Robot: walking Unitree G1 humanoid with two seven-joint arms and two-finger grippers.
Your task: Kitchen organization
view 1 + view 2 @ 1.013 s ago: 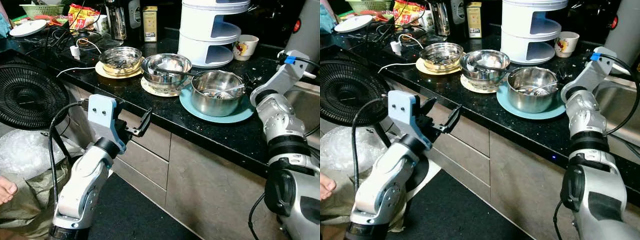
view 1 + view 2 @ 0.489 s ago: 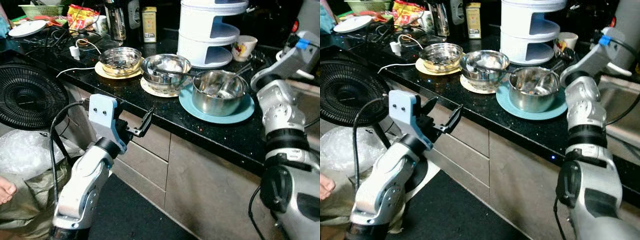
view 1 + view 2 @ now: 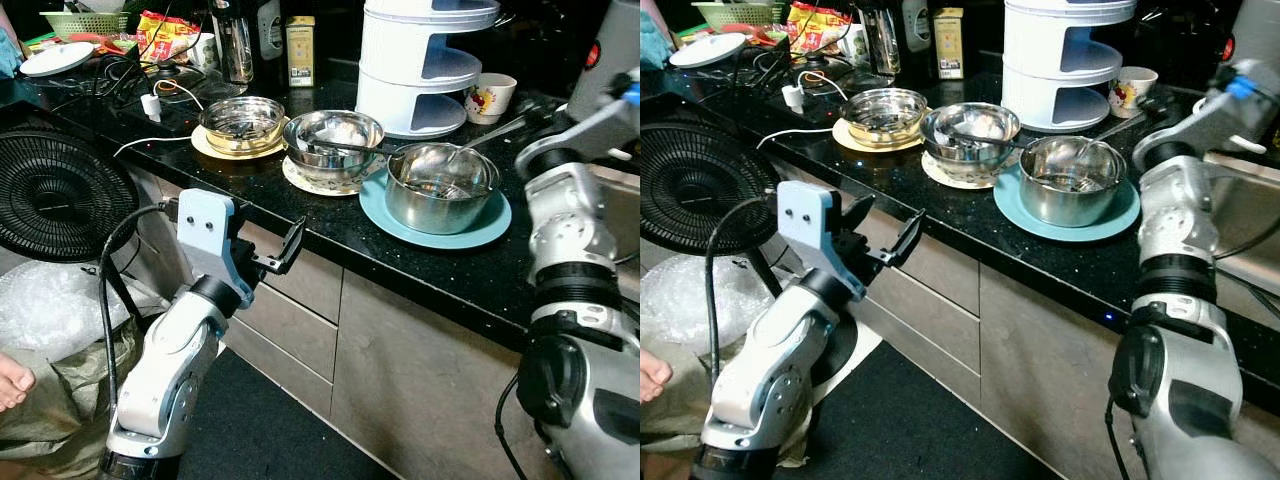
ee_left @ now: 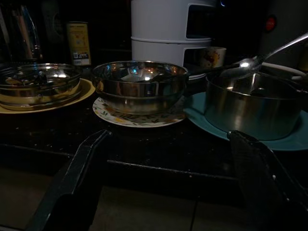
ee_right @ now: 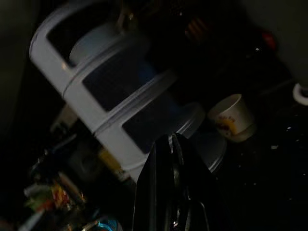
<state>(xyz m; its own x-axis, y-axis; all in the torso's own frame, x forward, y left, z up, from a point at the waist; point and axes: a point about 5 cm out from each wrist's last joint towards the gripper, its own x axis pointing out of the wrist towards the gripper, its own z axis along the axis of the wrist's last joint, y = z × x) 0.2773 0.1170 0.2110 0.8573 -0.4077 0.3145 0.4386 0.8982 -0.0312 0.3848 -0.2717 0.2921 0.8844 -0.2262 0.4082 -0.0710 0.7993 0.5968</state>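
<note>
A steel pot (image 3: pixel 440 186) stands on a teal plate (image 3: pixel 470 228) on the black counter. A spoon (image 3: pixel 478 140) slants above the pot's rim, bowl end over the pot, handle rising to the right. My right gripper (image 3: pixel 540 108) is shut on that handle beside the cup (image 3: pixel 494 95); in the right wrist view its fingers (image 5: pixel 169 149) are pressed together. Left of the pot are a steel bowl (image 3: pixel 333 135) on a patterned plate and another steel bowl (image 3: pixel 241 120) on a yellow plate. My left gripper (image 3: pixel 275 250) hangs open in front of the counter edge, holding nothing.
A white tiered rack (image 3: pixel 420 60) stands behind the bowls. Cables and a white plug (image 3: pixel 150 102), a kettle, a box and snack bags crowd the back left. A black fan (image 3: pixel 55 195) stands on the floor at left. A sink edge (image 3: pixel 1240 200) lies at right.
My right arm has risen and swung back to the right, lifting the spoon from inside the pot to above its rim. The left arm has not moved.
</note>
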